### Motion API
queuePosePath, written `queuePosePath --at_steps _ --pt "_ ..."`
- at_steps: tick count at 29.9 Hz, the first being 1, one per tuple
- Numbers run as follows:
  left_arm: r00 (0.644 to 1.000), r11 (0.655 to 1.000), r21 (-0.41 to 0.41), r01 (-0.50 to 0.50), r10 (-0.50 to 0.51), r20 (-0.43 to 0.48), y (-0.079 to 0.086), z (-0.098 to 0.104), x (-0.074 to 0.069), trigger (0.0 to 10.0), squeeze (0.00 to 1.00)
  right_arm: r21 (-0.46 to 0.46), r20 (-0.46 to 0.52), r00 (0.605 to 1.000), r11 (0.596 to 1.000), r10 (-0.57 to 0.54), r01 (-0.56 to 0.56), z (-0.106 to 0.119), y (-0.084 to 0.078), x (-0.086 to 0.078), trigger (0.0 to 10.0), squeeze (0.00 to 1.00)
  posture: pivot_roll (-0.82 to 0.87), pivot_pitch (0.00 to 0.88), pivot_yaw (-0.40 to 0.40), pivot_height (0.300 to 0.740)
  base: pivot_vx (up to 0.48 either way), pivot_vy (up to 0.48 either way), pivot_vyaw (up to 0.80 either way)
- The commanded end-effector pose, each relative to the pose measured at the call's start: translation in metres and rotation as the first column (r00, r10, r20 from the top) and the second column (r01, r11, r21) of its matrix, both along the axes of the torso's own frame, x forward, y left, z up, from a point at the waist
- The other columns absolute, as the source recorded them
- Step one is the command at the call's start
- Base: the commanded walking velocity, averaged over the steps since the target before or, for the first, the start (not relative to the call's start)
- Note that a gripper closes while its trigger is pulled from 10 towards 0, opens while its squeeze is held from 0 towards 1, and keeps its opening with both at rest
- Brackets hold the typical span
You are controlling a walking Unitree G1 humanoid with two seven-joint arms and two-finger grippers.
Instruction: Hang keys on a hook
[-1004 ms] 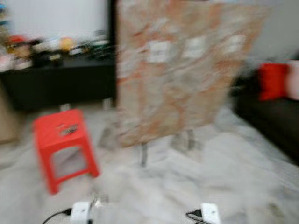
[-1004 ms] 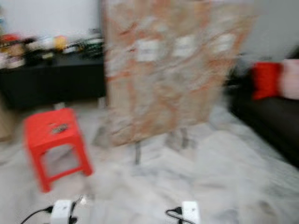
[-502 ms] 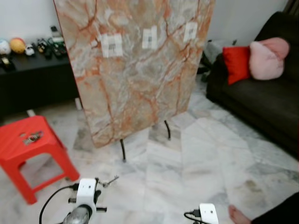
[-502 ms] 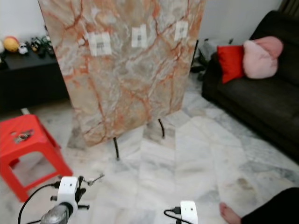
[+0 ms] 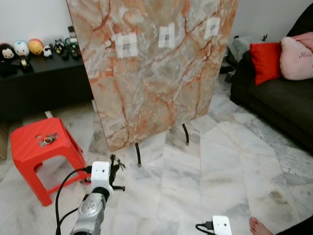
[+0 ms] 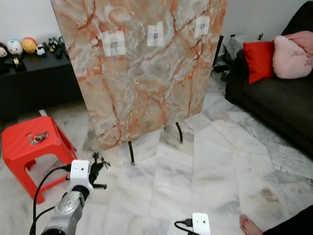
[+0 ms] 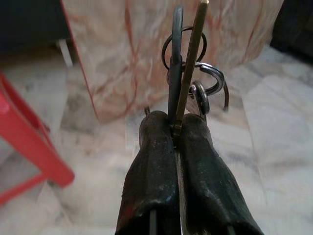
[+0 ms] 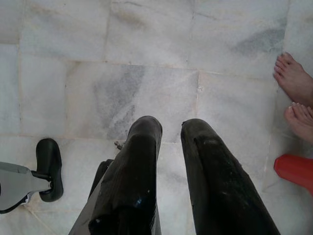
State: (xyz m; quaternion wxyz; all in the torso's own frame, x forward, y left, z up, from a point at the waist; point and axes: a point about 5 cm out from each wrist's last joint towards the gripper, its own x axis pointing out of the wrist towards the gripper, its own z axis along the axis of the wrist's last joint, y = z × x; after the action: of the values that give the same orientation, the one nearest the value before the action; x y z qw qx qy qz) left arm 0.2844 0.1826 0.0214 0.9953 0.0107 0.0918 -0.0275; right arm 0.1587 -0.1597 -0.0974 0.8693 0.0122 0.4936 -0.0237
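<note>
Left gripper point(image 7: 175, 128) is raised in front of the robot, low over the marble floor point(image 5: 230, 166), fingers pressed together and pinching a bunch of keys point(image 7: 188, 73). Two key blades stick up from between the black fingertips, metal rings hang just behind them. From the head views the keys point(image 5: 115, 163) sit at the tip of the left arm, just short of the foot of the marble board point(image 5: 156, 68).

The board leans tilted on thin black legs point(image 5: 138, 154). Three small white hook patches are stuck across its upper part: left hook patch point(image 5: 126, 45), middle hook patch point(image 5: 167, 36), right hook patch point(image 5: 212, 27). Keys are well below all three, not touching the board.

Red plastic stool point(image 5: 41, 152) stands to the robot's left, with another small key ring point(image 5: 47, 140) lying on its seat. Black low cabinet point(image 5: 44, 83) behind it carries small toy figures point(image 5: 22, 49). Dark sofa point(image 5: 279, 98) on the right, with a red cushion point(image 5: 266, 61) and a pink cushion point(image 5: 296, 51).

Right gripper point(image 8: 168, 129) hangs low, pointing at the floor, fingers slightly spread, holding nothing. A person's bare foot point(image 8: 293, 78) rests on the tiles nearby.
</note>
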Motion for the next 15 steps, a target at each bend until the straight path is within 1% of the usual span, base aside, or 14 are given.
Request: queuePosePath --at_steps 1,2,3,4,6,8,15 --pt "0.999 1.000 0.006 0.014 -0.014 0.047 -0.004 0.009 0.004 10.0 0.00 0.000 0.010 1.000 1.000 -0.018 0.018 0.001 -0.002 0.001 10.0 0.00 0.03 0.000 -0.068 0.740 0.000 0.000 0.00" --pt "0.996 0.999 0.026 0.032 -0.034 0.087 -0.009 0.018 0.009 10.0 0.00 -0.001 0.012 1.000 1.000 -0.018 0.018 0.001 -0.002 0.001 10.0 0.00 0.04 0.000 -0.065 0.740 0.000 0.000 0.00" --pt "0.996 0.999 0.026 0.032 -0.034 0.087 -0.009 0.018 0.009 10.0 0.00 -0.001 0.012 1.000 1.000 -0.018 0.018 0.001 -0.002 0.001 10.0 0.00 0.04 0.000 -0.065 0.740 0.000 0.000 0.00" --pt "0.993 0.998 0.047 0.044 -0.049 0.109 -0.012 0.025 0.013 10.0 0.00 0.000 0.013 1.000 1.000 -0.018 0.018 0.001 -0.002 0.001 10.0 0.00 0.04 0.000 -0.065 0.740 0.000 0.000 0.00" --pt "0.992 0.998 0.050 0.044 -0.050 0.120 -0.013 0.028 0.015 10.0 0.00 0.000 0.013 1.000 1.000 -0.017 0.017 0.001 -0.002 0.002 10.0 0.00 0.03 0.000 -0.067 0.740 0.000 0.000 0.00" --pt "0.990 0.998 0.052 0.037 -0.044 0.132 -0.014 0.035 0.019 10.0 0.00 0.001 0.013 1.000 1.000 -0.006 0.006 0.001 -0.001 0.002 10.0 0.00 0.04 0.000 -0.070 0.740 0.257 0.000 0.00" --pt "0.989 0.998 0.059 0.036 -0.043 0.139 -0.017 0.039 0.021 10.0 0.00 -0.011 0.014 1.000 1.000 0.020 -0.020 0.002 -0.001 0.004 10.0 0.00 0.03 0.000 -0.068 0.740 0.282 0.000 0.00"
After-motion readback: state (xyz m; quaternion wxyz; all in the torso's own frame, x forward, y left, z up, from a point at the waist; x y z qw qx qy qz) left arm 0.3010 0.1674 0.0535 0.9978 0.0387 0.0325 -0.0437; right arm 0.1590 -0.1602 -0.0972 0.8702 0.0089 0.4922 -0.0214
